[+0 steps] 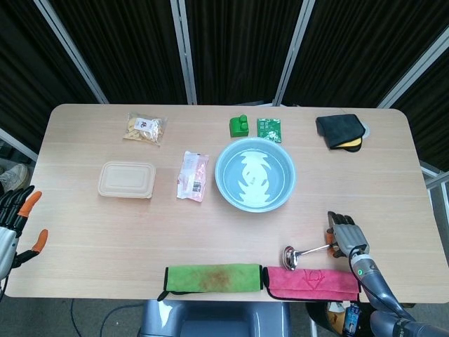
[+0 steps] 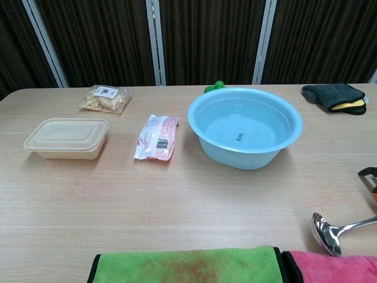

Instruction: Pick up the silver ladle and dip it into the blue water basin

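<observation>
The silver ladle (image 1: 298, 253) lies low over the table's front right, its bowl (image 2: 327, 233) just above the pink towel's edge. Its handle runs right into my right hand (image 1: 346, 235), which grips the handle's end; in the chest view only a sliver of that hand (image 2: 369, 175) shows at the right border. The blue water basin (image 1: 221, 168) stands mid-table, behind and left of the ladle, with water in it (image 2: 235, 156). My left hand (image 1: 15, 226) hangs off the table's left edge, fingers spread and holding nothing.
A green towel (image 1: 212, 276) and a pink towel (image 1: 311, 281) lie along the front edge. Left of the basin are a pink packet (image 1: 192, 175), a beige lidded box (image 1: 127, 180) and a snack bag (image 1: 144, 128). Green items (image 1: 238, 126) and a black cloth (image 1: 339, 130) sit at the back.
</observation>
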